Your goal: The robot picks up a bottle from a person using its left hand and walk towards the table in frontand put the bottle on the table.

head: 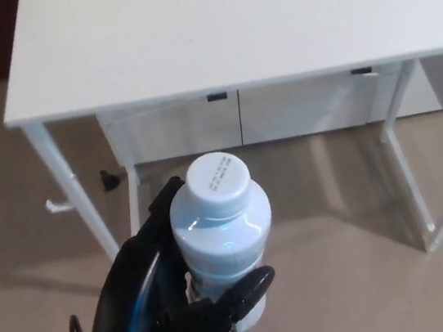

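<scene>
Our left robot hand [152, 301] clasps the plastic bottle [222, 225] mid-body; we judge it light, slippery, squeezable, best held below its shoulder.

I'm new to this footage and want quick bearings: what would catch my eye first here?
The white-capped bottle at lower centre stands out first, gripped by the robot's black left hand at the lower left. Beyond it, a white table fills the top of the picture; the bottle is over the floor, short of the table.
</scene>
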